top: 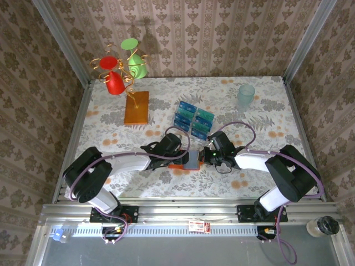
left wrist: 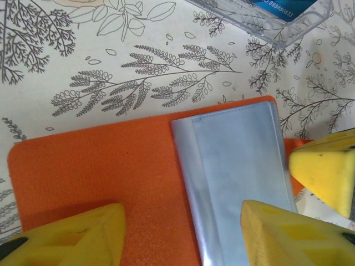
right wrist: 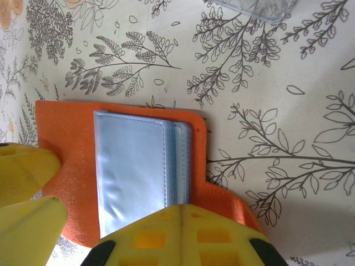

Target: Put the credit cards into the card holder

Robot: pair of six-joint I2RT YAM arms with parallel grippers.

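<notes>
Card holder (top: 188, 160): lying open on the worktop (top: 249, 130), between my two grippers.
Left gripper (left wrist: 180, 221): I am resting it half-spread on the open holder, gripping nothing.
Right gripper (right wrist: 183, 216): closed tight, tip sitting at the holder's edge.
Credit cards (top: 203, 117): sitting in the clear tray (left wrist: 294, 27) just beyond.
Progress: holder is open and I am seeing no card pocketed; loading is all left.

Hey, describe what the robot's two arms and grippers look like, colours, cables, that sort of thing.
The left arm and right arm match: bulky black joint housings, white links between them, and purple cables looping along each. The left fingers and right fingers are yellow, wedge-shaped blocks with moulded recesses and black marks near their bases. A small green light glows on the right wrist.
</notes>
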